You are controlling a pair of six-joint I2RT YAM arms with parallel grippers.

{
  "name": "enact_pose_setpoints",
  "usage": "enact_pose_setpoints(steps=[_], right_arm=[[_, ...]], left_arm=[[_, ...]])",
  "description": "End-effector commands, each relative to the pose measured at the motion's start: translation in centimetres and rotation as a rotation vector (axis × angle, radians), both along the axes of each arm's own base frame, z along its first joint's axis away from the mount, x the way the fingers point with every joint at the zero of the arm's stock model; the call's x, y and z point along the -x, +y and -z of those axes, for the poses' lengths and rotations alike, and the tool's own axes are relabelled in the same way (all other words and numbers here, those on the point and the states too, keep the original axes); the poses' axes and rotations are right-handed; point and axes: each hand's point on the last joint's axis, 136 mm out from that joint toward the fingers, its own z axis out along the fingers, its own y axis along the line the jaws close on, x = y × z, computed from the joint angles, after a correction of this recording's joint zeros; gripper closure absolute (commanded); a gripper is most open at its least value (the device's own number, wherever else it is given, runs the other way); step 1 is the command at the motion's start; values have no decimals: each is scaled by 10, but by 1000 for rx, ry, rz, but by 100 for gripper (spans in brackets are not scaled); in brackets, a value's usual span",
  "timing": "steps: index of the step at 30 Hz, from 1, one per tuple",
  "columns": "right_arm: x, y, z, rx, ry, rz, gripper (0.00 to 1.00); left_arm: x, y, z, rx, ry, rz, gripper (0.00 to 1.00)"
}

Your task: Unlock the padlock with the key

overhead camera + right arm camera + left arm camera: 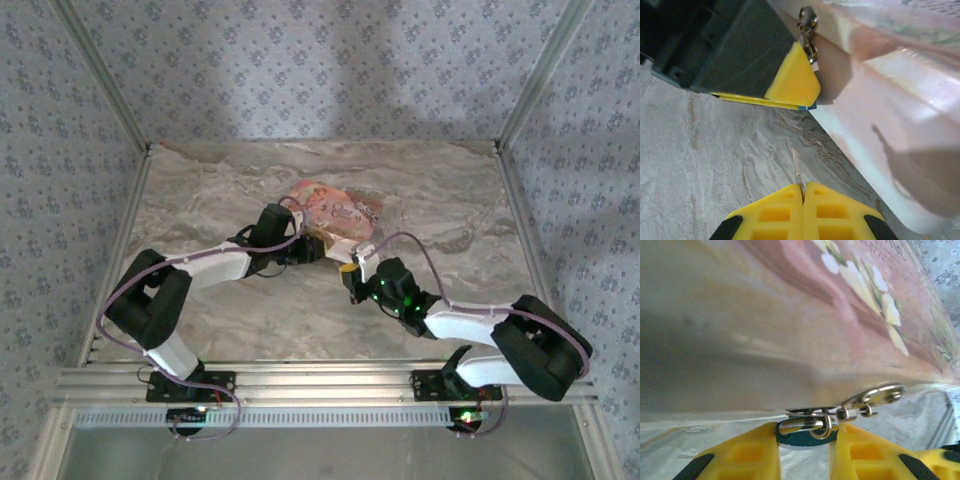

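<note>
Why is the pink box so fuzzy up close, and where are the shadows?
Left wrist view: the pink box sits almost against the lens, so it smears, while the metal clasp below looks sharper. Right wrist view: the key is fairly crisp, and a dark shadow falls on the box's pale side.

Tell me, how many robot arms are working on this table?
2. The left arm reaches from the near left to the pink box; the right arm comes from the near right, ending beside it. None seems hidden.
</note>
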Motion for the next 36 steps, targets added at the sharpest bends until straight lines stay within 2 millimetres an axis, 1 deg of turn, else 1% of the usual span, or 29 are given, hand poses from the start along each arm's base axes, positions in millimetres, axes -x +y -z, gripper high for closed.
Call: enact_pose_setpoints(steps=[1, 4, 10, 25, 36], right_arm=[[-7, 3, -4, 16, -82, 22, 100], [-10, 4, 1, 39, -104, 29, 100], [-17, 7, 2, 48, -143, 35, 100], [-29, 19, -3, 2, -160, 42, 100], [-37, 17, -2, 4, -161, 72, 100]], left_arm=[[0, -14, -36, 112, 32, -21, 76], [2, -14, -36, 131, 66, -47, 76], [5, -15, -35, 149, 119, -69, 76], [6, -17, -34, 160, 135, -67, 76], [8, -18, -34, 162, 137, -59, 76]])
